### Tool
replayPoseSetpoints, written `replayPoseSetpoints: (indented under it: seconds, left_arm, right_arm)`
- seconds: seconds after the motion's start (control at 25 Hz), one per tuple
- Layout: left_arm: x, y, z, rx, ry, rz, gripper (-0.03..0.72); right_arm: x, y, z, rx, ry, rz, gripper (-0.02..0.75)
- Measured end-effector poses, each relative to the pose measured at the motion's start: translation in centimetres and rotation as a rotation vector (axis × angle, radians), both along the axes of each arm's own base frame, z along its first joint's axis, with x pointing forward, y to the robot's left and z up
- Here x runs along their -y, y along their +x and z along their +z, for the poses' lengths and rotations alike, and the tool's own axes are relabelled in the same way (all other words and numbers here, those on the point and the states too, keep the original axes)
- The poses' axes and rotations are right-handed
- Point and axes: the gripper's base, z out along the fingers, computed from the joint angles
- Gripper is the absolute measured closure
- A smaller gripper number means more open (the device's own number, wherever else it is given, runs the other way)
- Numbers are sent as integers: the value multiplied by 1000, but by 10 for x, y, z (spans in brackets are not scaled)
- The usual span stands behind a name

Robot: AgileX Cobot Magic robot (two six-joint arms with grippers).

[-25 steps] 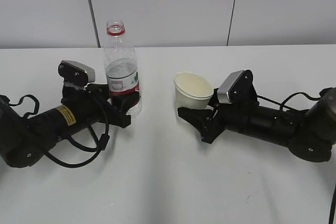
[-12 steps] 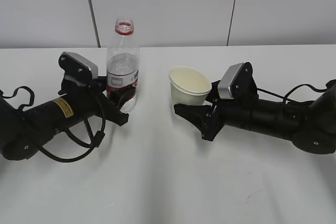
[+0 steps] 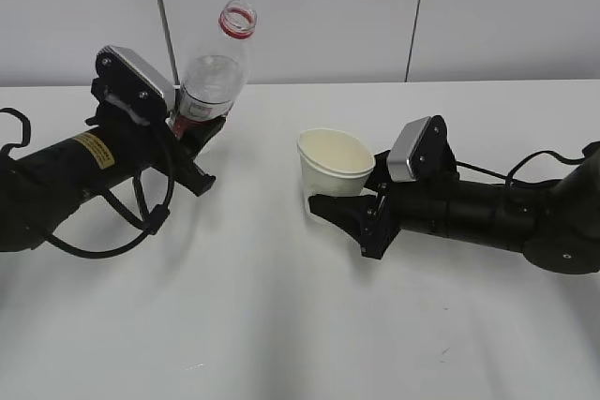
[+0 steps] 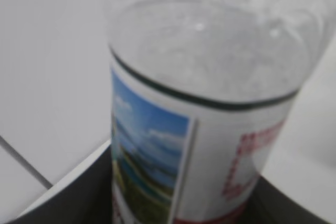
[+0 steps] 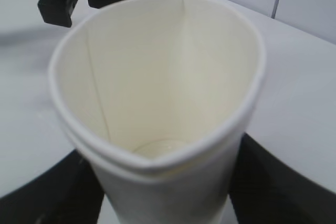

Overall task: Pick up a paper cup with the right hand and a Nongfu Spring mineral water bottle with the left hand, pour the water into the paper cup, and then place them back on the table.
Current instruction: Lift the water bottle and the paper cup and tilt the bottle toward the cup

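My left gripper point(image 3: 192, 133) is shut on the Nongfu Spring mineral water bottle point(image 3: 214, 72). It holds the bottle above the table point(image 3: 281, 325), tilted with its open red-ringed mouth up and to the right. The bottle's label fills the left wrist view point(image 4: 210, 145), black fingers point(image 4: 68, 192) on both sides. My right gripper point(image 3: 342, 208) is shut on the paper cup point(image 3: 333, 161), squeezed slightly out of round, mouth up. In the right wrist view the cup point(image 5: 157, 77) shows a dry-looking inside, fingers point(image 5: 273, 182) at both sides.
A grey-white panelled wall point(image 3: 309, 7) stands behind the table's far edge. The two arms lie low over the table, left arm point(image 3: 66, 175) and right arm point(image 3: 497, 217), with a gap of bare tabletop between bottle and cup.
My left gripper has lifted the bottle off the table and tilted its mouth to the right. My right gripper has shifted the cup slightly left.
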Motion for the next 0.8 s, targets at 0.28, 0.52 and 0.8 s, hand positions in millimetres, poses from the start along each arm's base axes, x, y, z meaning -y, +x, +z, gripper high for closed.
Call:
replayPoseSetpoints:
  seconds: [0.28, 0.52, 0.8]
  left_arm:
    - [-3, -1, -1, 50, 128, 9, 333]
    - [-5, 0, -1, 84, 193, 17, 333]
    - [-5, 1, -1, 127, 264, 12, 333]
  right_arm:
    - [1, 1, -3, -30, -29, -12, 248]
    - [-1, 5, 0, -38, -24, 16, 248]
    - [-13, 6, 0, -62, -57, 41, 248]
